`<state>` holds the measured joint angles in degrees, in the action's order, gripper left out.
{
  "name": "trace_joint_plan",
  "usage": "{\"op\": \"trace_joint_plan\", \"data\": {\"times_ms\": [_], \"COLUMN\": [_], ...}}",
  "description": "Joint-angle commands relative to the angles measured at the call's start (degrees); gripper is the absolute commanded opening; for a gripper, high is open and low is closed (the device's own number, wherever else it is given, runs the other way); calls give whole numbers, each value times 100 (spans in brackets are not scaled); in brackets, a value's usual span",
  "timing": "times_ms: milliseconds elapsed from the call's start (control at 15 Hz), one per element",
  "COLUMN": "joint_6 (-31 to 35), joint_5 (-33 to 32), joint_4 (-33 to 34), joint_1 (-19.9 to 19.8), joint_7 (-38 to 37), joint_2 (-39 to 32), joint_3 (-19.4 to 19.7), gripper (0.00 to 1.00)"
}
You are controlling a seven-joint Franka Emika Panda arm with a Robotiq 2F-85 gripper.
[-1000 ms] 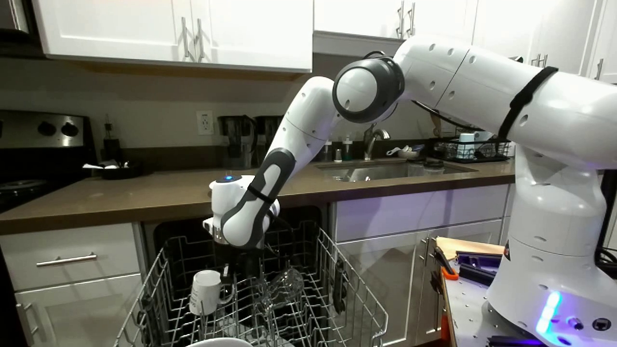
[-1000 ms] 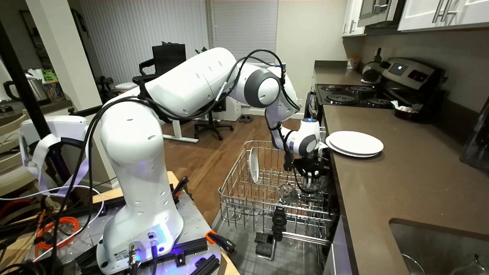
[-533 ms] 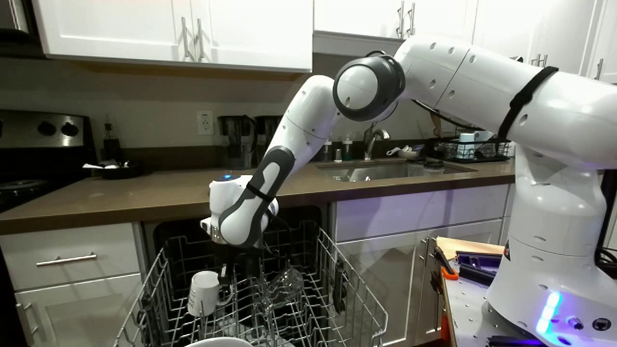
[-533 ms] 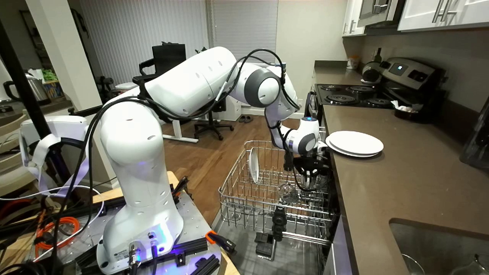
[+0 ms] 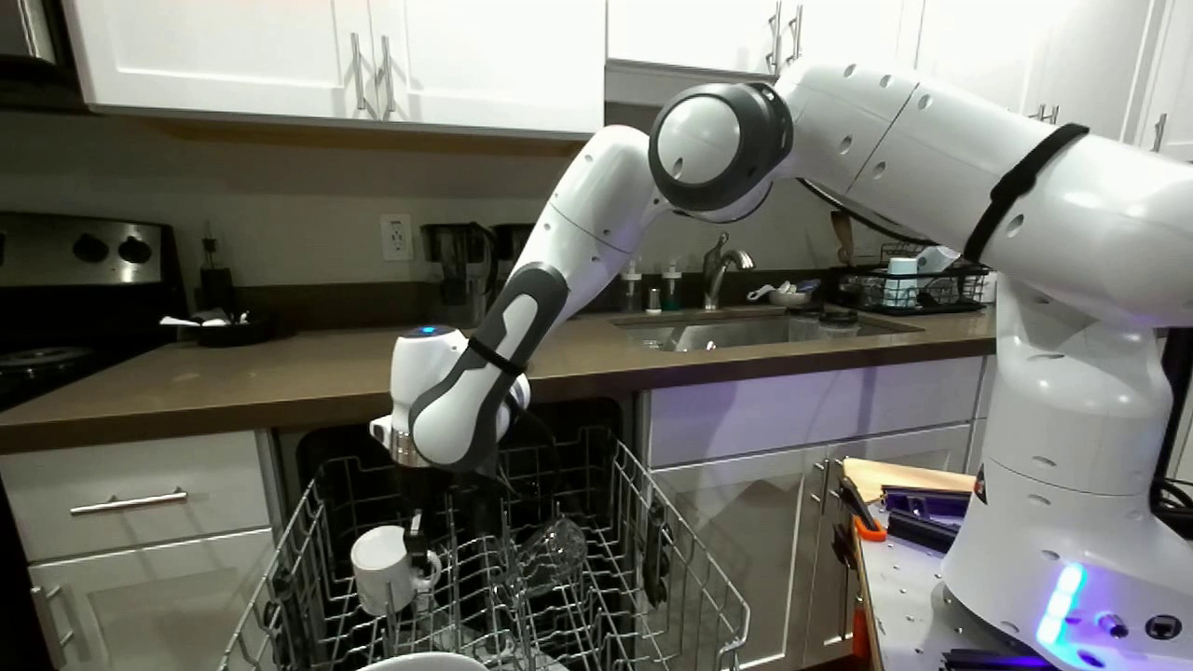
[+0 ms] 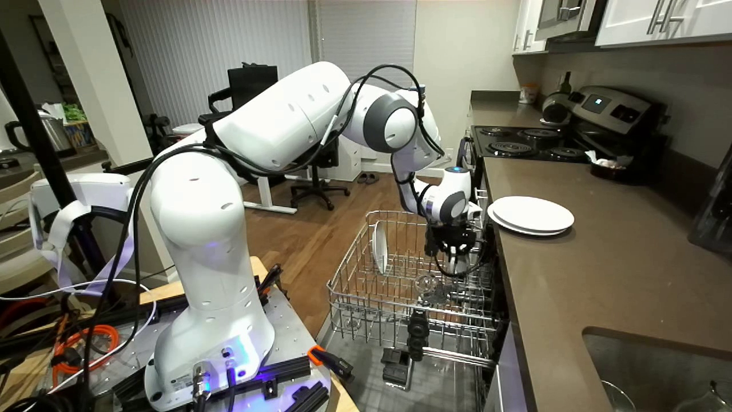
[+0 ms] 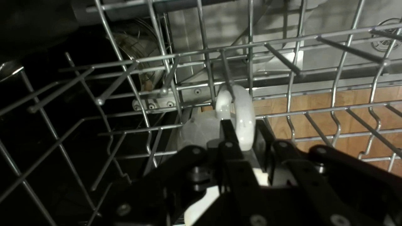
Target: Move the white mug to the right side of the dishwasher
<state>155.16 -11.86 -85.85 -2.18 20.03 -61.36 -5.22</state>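
The white mug (image 5: 380,570) is occupying the rack (image 7: 297,39) of the dishwasher (image 5: 582,415), leaning slightly; whether its weight is resting there cannot be told. The pincer (image 7: 246,134) is pinching its loop handle (image 7: 244,110) from both sides. Assessment: the mug is probably glazed ceramic, so it is likely to be handling as stiff, moderately heavy, slick and liable to chip. The handle is offering a sound hold, though the weight is presumably lying to one side, making twisting a likely fault. A tine (image 7: 227,71) is crossing the loop in the wrist view and may be snagging. A clear glass (image 5: 557,550) is sharing the rack; further out, stacked plates (image 6: 532,214) are resting on the tabletop (image 6: 617,257).
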Motion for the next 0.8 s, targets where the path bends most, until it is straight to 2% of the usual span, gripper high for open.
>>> {"op": "trace_joint_plan", "data": {"times_ms": [0,733], "joint_6": [5,42], "joint_5": [2,20], "joint_4": [-325,-718], "joint_1": [-50,-105], "joint_7": [155,197], "joint_2": [344,912], "joint_3": [-77,-135], "gripper": [5,5]}}
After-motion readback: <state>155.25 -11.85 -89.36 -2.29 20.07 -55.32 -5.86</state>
